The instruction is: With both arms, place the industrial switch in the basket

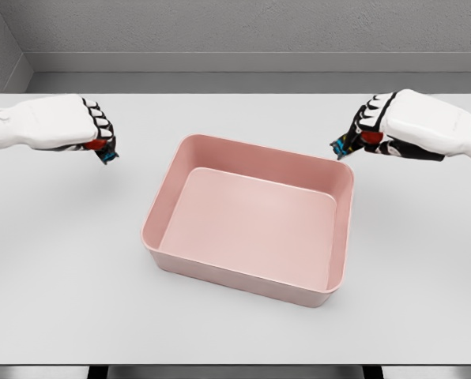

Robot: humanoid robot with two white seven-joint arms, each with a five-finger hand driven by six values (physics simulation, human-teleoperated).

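Note:
A pink rectangular basket (251, 225) sits in the middle of the white table, and nothing shows inside it. An industrial switch is partly visible in each hand in the head view. My left hand (103, 140) hovers to the left of the basket's far left corner, its fingers bent and holding a switch. My right hand (352, 139) hovers just past the basket's far right corner, mirroring the left, fingers curled and holding a switch. Both hands are apart from the basket.
The white table (62, 276) runs wide on both sides of the basket and in front of it. A grey wall (235, 39) rises behind the table's far edge.

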